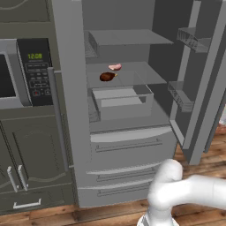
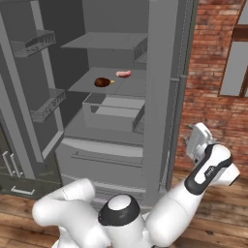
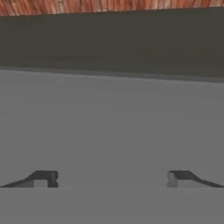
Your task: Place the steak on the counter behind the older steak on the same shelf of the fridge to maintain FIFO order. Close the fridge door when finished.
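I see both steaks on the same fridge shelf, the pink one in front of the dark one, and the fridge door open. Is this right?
Not quite: in the left base view the pink steak lies behind the dark steak, not in front. Same shelf, door open.

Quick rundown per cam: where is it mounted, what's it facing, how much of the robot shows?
Left base view: behind the arm on its left, facing the open fridge; white arm link at lower right.
Right base view: behind on the right, same fridge; arm across the bottom, gripper by the door edge.
Hand view: on the hand, facing a flat grey panel up close; fingers spread wide.
Both base views share the pink steak behind the dark steak on one shelf.
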You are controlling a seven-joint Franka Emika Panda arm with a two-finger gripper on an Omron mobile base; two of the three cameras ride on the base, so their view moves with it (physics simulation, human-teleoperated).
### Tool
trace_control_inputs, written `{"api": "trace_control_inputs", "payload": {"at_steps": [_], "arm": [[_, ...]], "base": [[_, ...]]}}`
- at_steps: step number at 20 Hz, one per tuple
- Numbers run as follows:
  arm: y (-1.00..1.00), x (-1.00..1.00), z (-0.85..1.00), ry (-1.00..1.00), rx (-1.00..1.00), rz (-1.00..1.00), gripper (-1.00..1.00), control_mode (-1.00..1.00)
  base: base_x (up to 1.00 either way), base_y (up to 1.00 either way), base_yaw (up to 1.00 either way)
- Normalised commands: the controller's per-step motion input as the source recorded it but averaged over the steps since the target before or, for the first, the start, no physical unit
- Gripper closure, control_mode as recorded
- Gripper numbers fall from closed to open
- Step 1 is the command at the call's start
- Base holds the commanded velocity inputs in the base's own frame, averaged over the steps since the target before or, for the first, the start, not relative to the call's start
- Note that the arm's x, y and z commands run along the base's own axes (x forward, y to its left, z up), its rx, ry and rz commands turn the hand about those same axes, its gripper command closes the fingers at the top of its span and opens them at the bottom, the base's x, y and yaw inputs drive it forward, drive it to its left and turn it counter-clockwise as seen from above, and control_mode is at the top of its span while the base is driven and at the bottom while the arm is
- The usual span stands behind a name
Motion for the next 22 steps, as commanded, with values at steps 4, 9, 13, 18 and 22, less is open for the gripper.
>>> {"api": "trace_control_inputs", "payload": {"at_steps": [4,9,13,18,22], "arm": [[0.64,0.03,-0.02,-0.05,-0.10,0.19,-1.00,-1.00],[0.98,-0.01,0.00,-0.06,-0.17,0.18,-1.00,-1.00],[1.00,0.00,0.00,-0.01,-0.13,0.16,-1.00,-1.00],[1.00,0.00,0.00,-0.02,-0.07,0.09,-1.00,-1.00],[0.91,0.04,0.08,0.00,-0.01,0.00,-1.00,-1.00]], "base": [[0.00,0.00,0.00],[0.00,0.00,0.00],[0.00,0.00,0.00],[0.00,0.00,0.00],[0.00,0.00,0.00]]}}
